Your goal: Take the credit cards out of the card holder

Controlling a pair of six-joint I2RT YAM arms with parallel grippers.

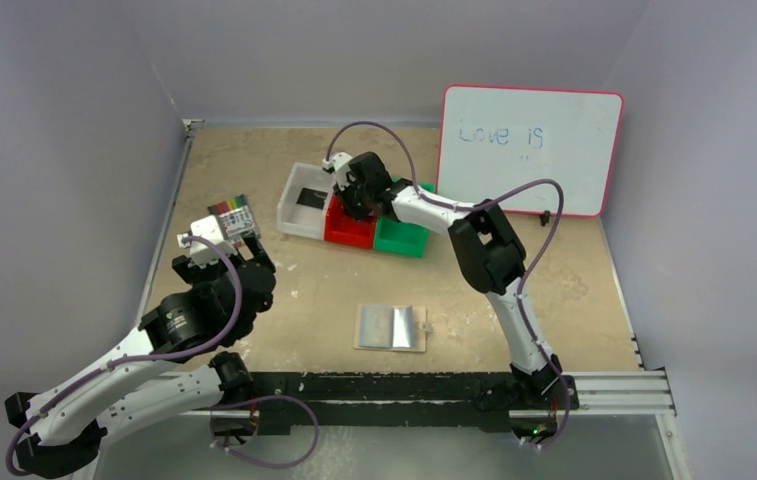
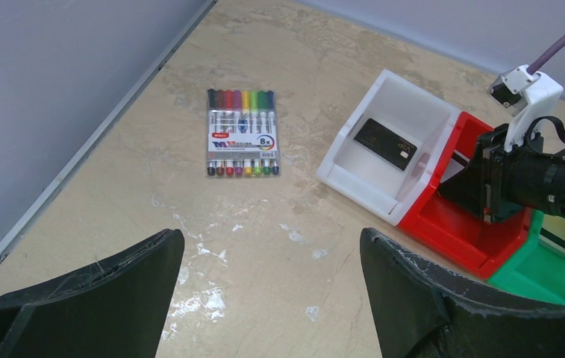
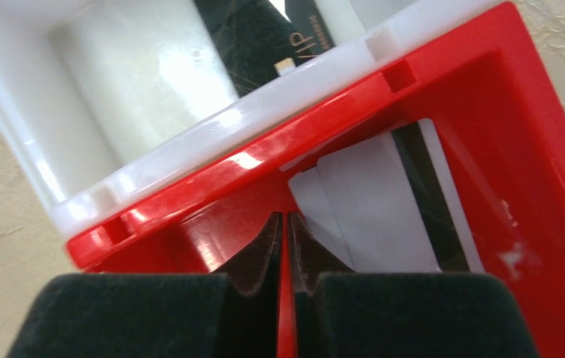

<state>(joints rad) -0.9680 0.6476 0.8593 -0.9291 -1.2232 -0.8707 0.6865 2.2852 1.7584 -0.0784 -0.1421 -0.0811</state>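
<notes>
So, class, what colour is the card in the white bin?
The card is black; see left wrist view.

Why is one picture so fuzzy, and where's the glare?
Right wrist view: too close, so the red plastic bin and black pincer look soft, with glints on the bin's rim. Left wrist view: sharp, sheen on the beige tabletop. Top external view: the open tan card holder shines silvery inside.

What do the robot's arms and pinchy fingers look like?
The left arm and right arm have white tubes joined by chunky black joints, with a purple cable looping along each. The left gripper and right gripper have black, wedge-shaped fingers.
</notes>
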